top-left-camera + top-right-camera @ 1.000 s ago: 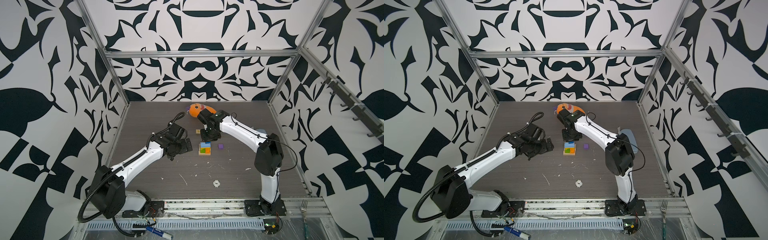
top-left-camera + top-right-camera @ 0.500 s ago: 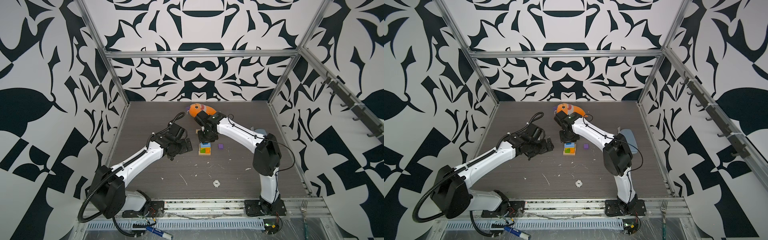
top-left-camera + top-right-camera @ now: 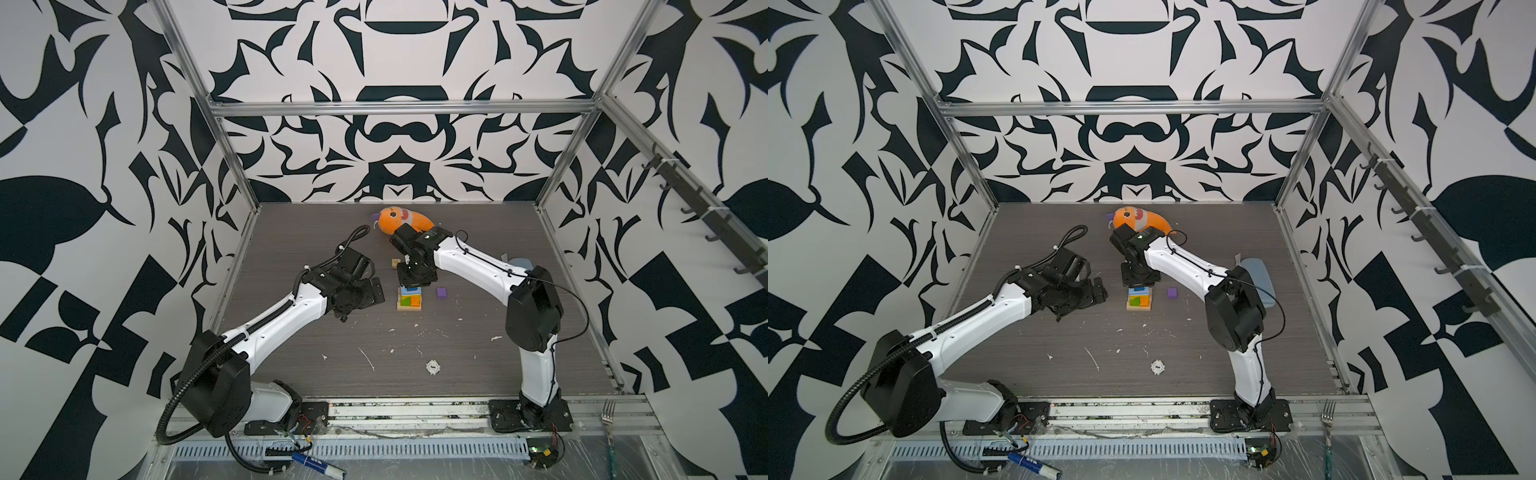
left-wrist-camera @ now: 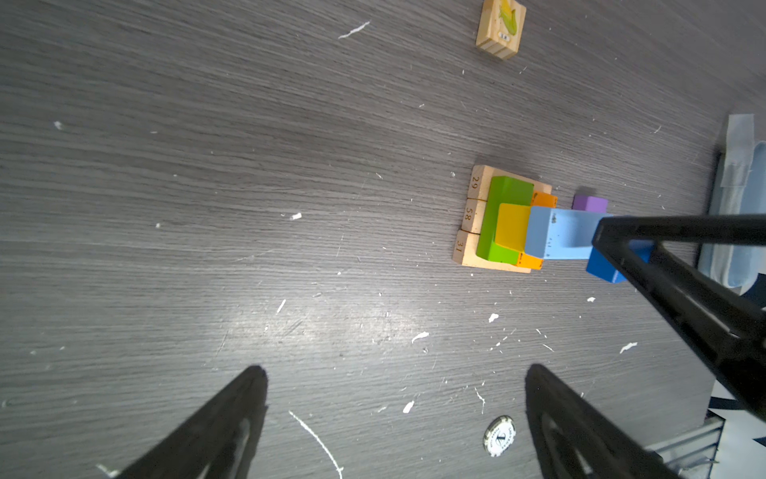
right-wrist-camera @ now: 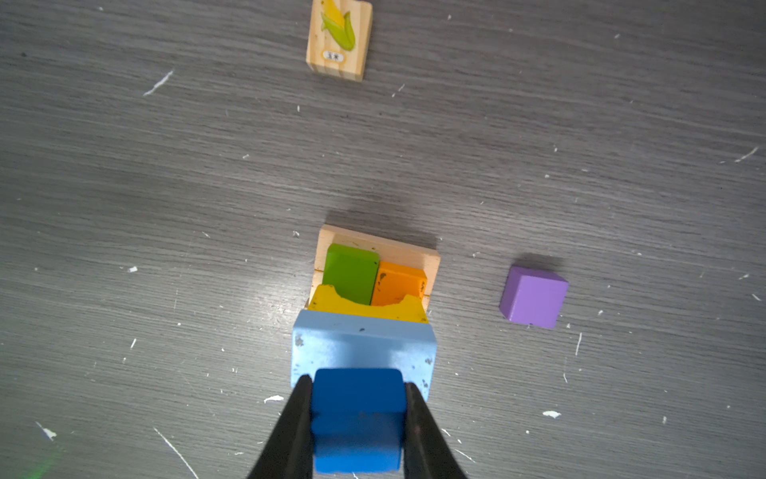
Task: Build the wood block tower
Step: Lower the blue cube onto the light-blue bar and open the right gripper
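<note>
Right wrist view: the right gripper [image 5: 357, 383] is clamped on a small dark-blue wooden cube [image 5: 357, 419], directly over the light-blue wooden brick [image 5: 360, 344] topping the wood block tower [image 4: 503, 220]. Beside the tower, the left gripper [image 4: 396, 373] hangs spread wide, empty.

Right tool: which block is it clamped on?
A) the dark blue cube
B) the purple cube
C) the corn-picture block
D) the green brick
A: in the right wrist view the right tool is shut on the dark blue cube, over the light-blue brick, while the purple cube lies apart, untouched.
</note>
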Motion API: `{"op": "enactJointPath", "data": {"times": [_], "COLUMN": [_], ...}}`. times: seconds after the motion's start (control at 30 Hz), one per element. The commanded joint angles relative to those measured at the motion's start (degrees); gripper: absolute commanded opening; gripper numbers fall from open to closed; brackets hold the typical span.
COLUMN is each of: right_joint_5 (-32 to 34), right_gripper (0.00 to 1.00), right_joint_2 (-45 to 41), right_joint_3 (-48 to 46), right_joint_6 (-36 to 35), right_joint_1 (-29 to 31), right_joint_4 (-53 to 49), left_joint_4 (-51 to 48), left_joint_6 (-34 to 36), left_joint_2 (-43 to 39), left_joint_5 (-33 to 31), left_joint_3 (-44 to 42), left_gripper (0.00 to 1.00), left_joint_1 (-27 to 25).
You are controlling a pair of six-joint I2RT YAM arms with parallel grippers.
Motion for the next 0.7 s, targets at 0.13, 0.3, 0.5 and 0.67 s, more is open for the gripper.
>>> {"op": "enactJointPath", "data": {"times": [0.13,0.3,0.5,0.67], "right_joint_5": [1.1,1.2,1.1,0.4], "right_gripper": [0.23,0.24,0.24,0.25], "right_joint_2": [-0.2,-0.3,-0.2,0.0], "right_joint_3": [-0.5,-1.3,-1.3,-1.6], "right_joint_6": [1.5,1.5,1.6,1.6], "right_joint_1": [0.2,0.2,0.2,0.2], "right_joint_4": [0.5,0.8,1.0,1.8], "left_joint_4": [-0.1,-0.1,0.0,0.1], "left_joint_6": [-0.5,-0.5,-0.5,-0.5], "left_joint_2": [0.1,0.5,0.6,0.7], "left_joint_5": [0.3,0.5,0.6,0.8], "left_joint_3": [-0.5,-0.4,-0.2,-0.2], "left_gripper": [1.00,0.99,0.99,0.99], "left_joint_1": [0.3,0.3,0.3,0.3]}}
